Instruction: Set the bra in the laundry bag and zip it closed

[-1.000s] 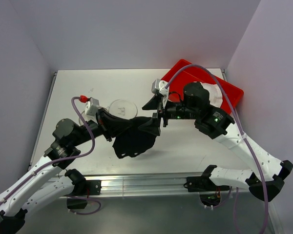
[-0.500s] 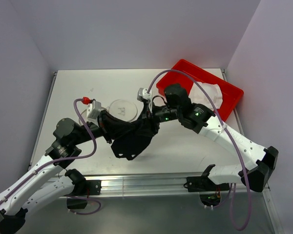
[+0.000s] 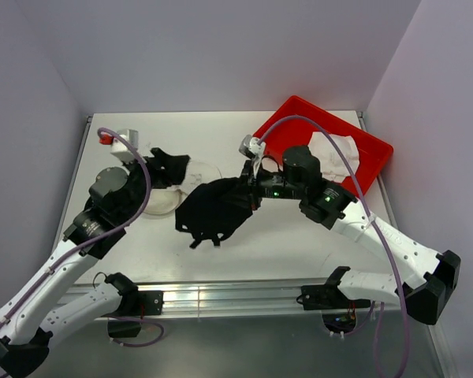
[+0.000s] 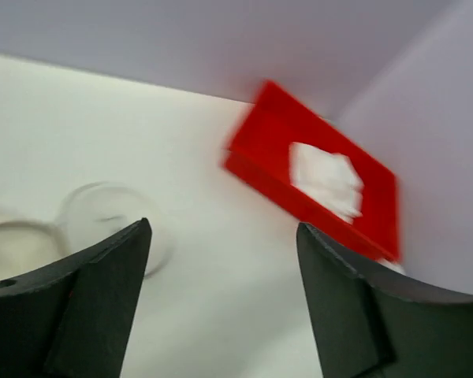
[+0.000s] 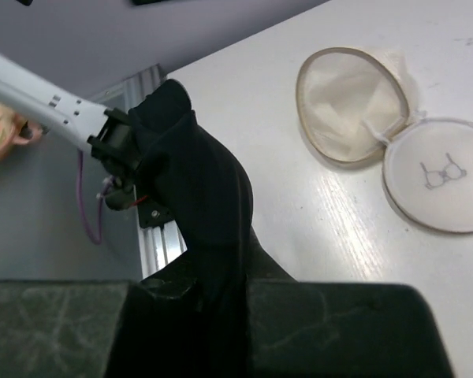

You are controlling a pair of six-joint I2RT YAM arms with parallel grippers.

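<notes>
A black bra (image 3: 213, 211) hangs over the middle of the table, and my right gripper (image 3: 251, 189) is shut on its upper edge. In the right wrist view the bra (image 5: 197, 181) rises straight out from between the closed jaws of that gripper (image 5: 229, 291). My left gripper (image 3: 173, 167) stands open and empty over the laundry bag (image 3: 199, 175), and its open fingers (image 4: 222, 228) frame bare table. The bag (image 5: 351, 106) lies unzipped with its round lid (image 5: 445, 177) folded flat beside it. The white cloth (image 3: 335, 150) lies in the red tray.
The red tray (image 3: 299, 126) sits tilted at the back right corner of the table, also seen in the left wrist view (image 4: 260, 150). Grey walls close the table in on three sides. An aluminium rail (image 3: 236, 293) runs along the near edge.
My left gripper opened, let go of the black bra and drew back up and left over the bag. My right gripper closed on the bra and now holds it alone.
</notes>
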